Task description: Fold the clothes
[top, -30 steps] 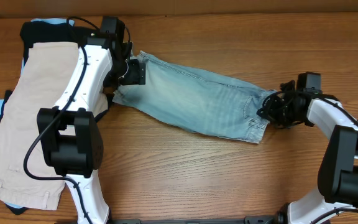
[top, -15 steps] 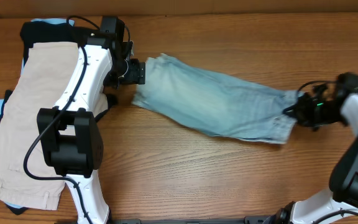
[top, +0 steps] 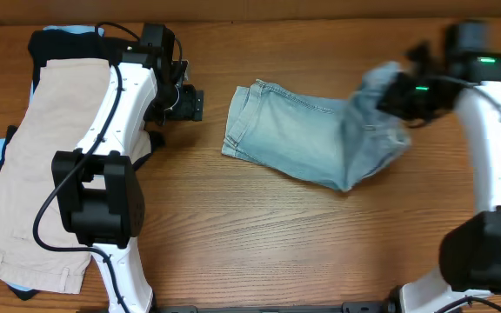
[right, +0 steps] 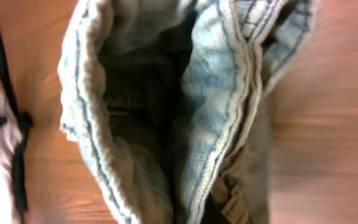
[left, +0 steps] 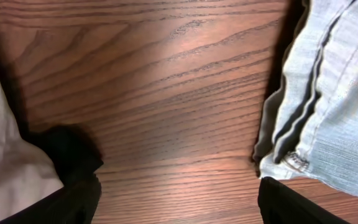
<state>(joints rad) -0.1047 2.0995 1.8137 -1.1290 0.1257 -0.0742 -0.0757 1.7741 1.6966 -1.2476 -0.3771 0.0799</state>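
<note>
Denim shorts [top: 298,143]: shifted rightward to centre frame, clear of the released left tool [top: 191,103]; right tool [top: 394,96] clenched on their raised end, upper right. Risk: one-ended carry lets the fold land crooked.

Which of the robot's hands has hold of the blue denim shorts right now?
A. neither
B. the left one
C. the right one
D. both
C: the right hand is shut on the lifted end of the denim shorts, while the left hand stands open over the table, apart from the cloth.
</note>
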